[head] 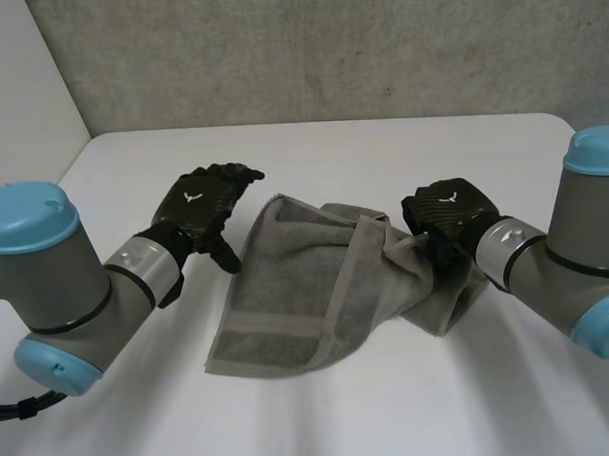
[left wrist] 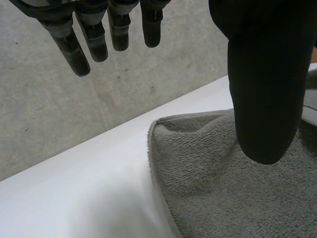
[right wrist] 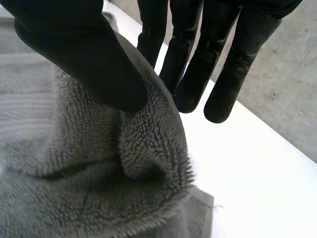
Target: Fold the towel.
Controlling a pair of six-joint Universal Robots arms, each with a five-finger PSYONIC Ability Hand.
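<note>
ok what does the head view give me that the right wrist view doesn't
Head view: the whole grey towel, partly folded on the white table, with the open left hand near its far left corner. Right wrist view: the thumb pressing a raised towel fold against the fingers. Both: the right hand pinching the towel's right side.

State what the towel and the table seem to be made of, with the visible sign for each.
The towel looks like grey terry cloth, probably cotton: fuzzy looped pile, a flat woven band. The table has a smooth, matt white top, perhaps laminate or painted board.
</note>
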